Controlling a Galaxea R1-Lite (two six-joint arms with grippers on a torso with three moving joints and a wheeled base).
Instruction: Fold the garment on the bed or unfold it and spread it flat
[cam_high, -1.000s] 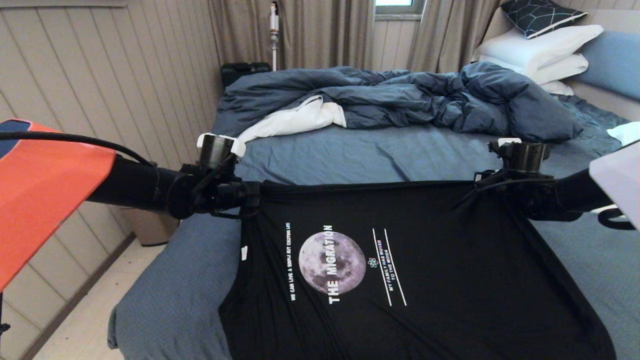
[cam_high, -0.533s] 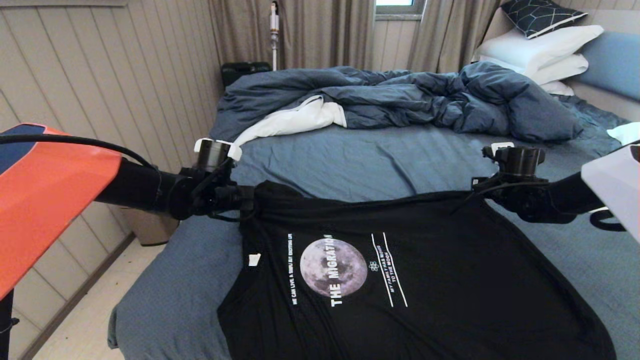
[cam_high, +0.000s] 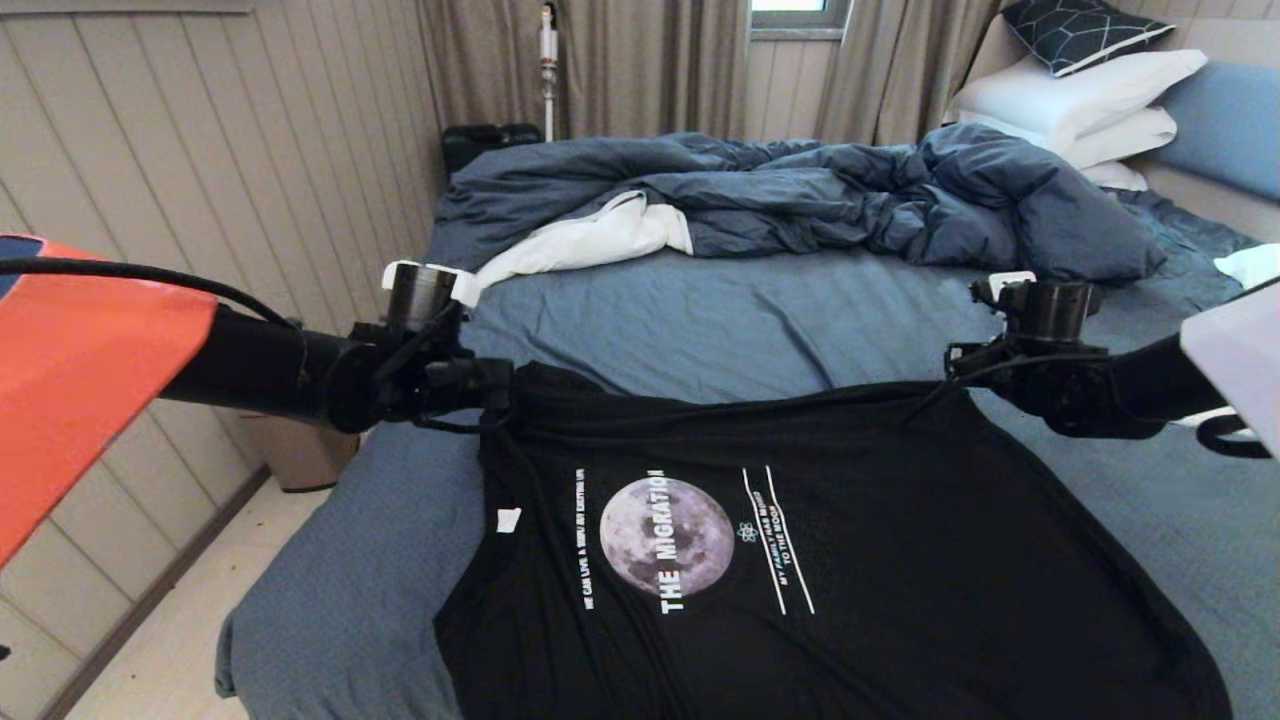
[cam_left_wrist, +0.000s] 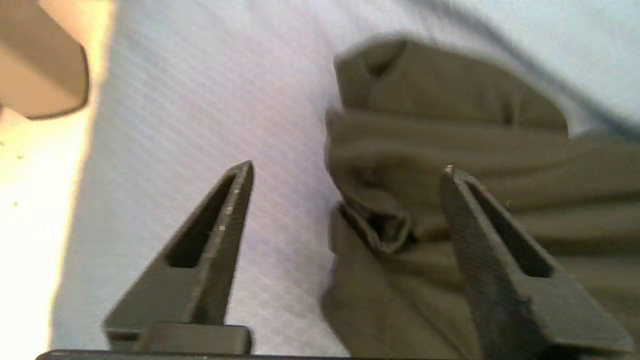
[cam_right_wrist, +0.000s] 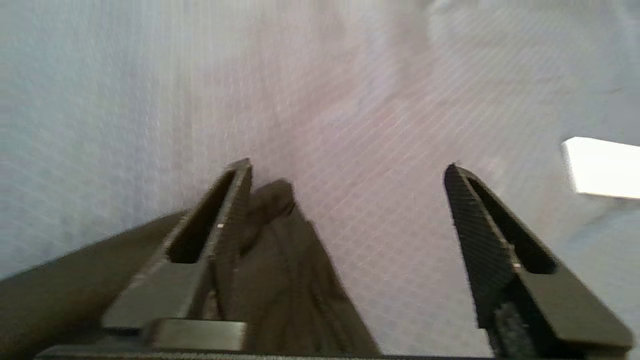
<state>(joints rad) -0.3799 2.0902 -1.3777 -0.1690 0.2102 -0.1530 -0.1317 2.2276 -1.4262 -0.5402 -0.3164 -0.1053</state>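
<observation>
Head view: the limp, thin black moon-print T-shirt (cam_high: 800, 560) is released by both spread-fingered grippers, left gripper (cam_left_wrist: 345, 170) and right gripper (cam_right_wrist: 345, 167), and lies on the bed with bunched corners.

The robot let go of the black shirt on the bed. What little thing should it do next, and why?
Probably lift both hands straight up and away. The left hand and right hand are open, and the shirt lies on the bed with its far edge bunched at each hand. Backing off cleanly should avoid dragging the cloth, and then the bumps could be smoothed.
</observation>
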